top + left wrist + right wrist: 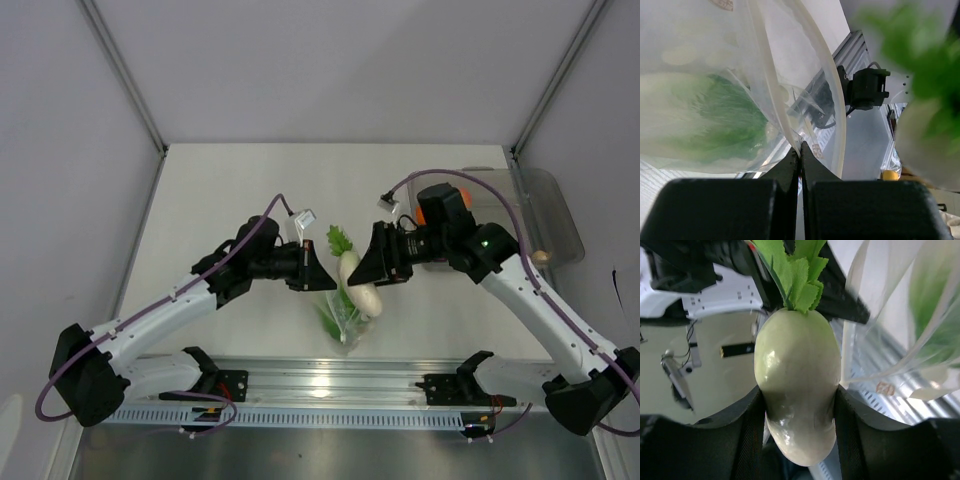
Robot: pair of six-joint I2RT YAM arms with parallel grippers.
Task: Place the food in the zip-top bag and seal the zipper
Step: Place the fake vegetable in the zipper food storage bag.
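The zip-top bag (342,320) hangs above the table between the arms, mouth upward. My left gripper (313,272) is shut on the bag's upper edge (800,150), beside the zipper strip (768,75). The green leafy cabbage (725,117) lies inside the bag. My right gripper (370,268) is shut on the white radish (797,385), fingers (747,435) pressed on both its sides, green top (795,275) pointing away. The radish (360,285) hangs at the bag's mouth; the open bag (920,330) shows just to its right. Other food is at the table's right.
A rigid clear tray (548,215) stands at the table's right edge, with a small beige piece (541,256) at its near end. An aluminium rail (330,385) with the arm bases runs along the near edge. A small orange-yellow piece (889,175) shows low on the right.
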